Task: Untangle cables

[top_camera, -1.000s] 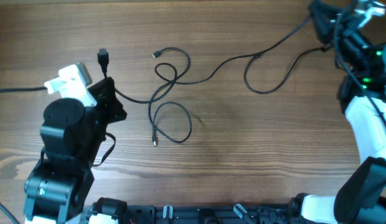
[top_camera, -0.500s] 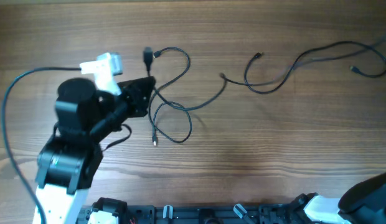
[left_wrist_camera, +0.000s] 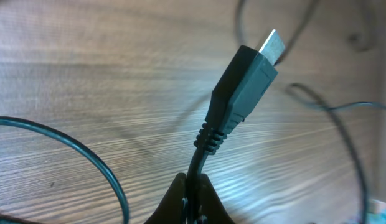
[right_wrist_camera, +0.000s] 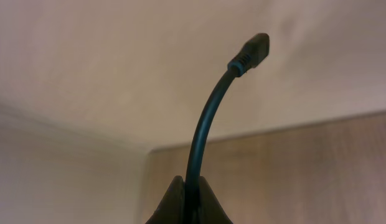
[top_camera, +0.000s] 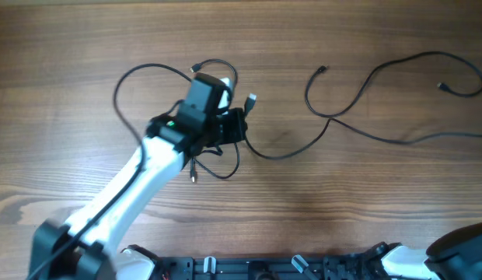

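Overhead: the left tool has swung toward three o'clock, carrying a plug over the cables looped mid-surface; the tangle looks partly loosened. Left wrist: its jaws are pinched together on the cord just below that plug. Right wrist: the right tool is clamped on the same cord, its other end in the air.

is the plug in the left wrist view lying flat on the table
No, the plug sticks up clear of the table, its cable pinched in the shut left gripper just below it.

Matt black plastic cables, grained wooden table
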